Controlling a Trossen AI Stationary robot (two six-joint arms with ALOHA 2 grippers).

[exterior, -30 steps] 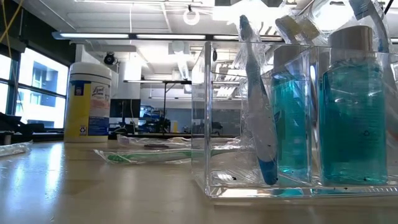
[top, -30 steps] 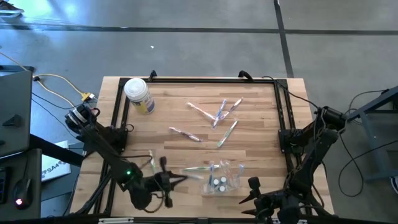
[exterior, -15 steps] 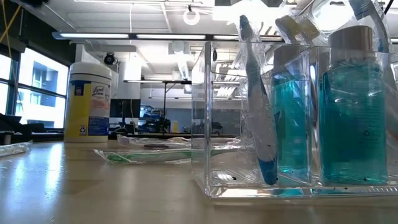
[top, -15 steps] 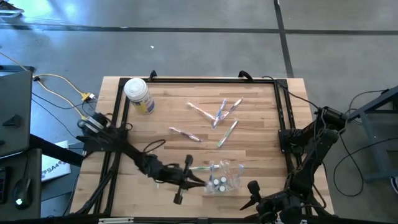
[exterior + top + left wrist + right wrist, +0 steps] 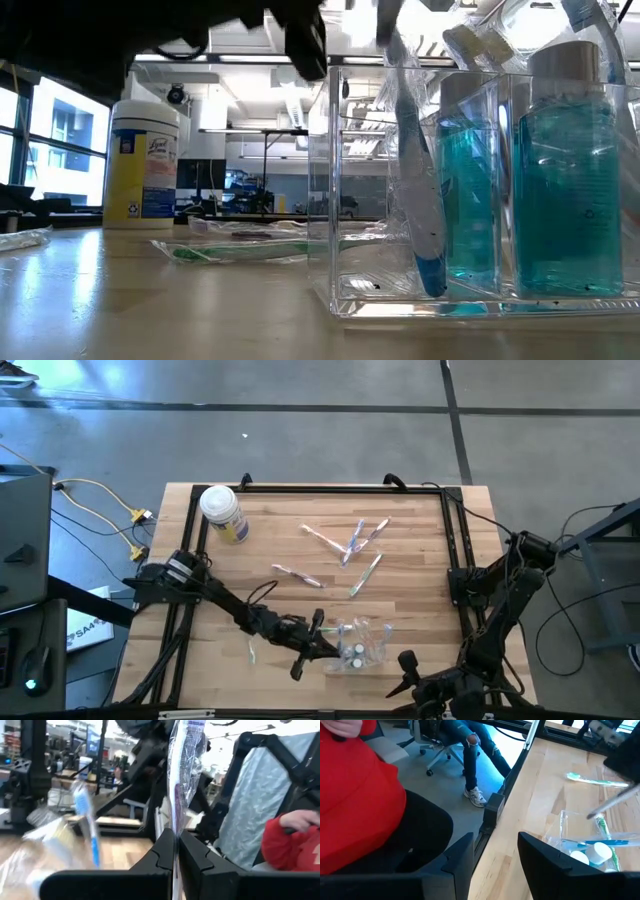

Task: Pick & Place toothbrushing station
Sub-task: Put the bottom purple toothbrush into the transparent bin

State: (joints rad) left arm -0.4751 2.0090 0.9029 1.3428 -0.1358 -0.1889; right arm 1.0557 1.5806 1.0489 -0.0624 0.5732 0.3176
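Observation:
The clear holder stands near the table's front edge. It holds blue-filled bottles and a blue toothbrush. My left gripper is right beside the holder's left side, shut on a toothbrush in a clear wrapper. Several more wrapped toothbrushes lie flat on the wood farther back, and a pale one lies near the front. My right gripper hangs open at the near right corner with nothing between its fingers. My left gripper pinches the wrapped toothbrush between its two fingers, coming roughly level from the table's left. The toothbrush lies across the fingers and stands up out of them, clear of the table. The fingers hide which part of it they are on.
A white-lidded jar with a yellow label stands at the far left. A black frame runs along the table's edges. A person in red sits beyond the near right corner. Bare wood lies between the holder and the loose toothbrushes.
My left gripper has swung from the near left of the table toward the right, up to the holder's left side. It has sunk and its wrist has turned on the way. In the low view the arm now shows above the holder.

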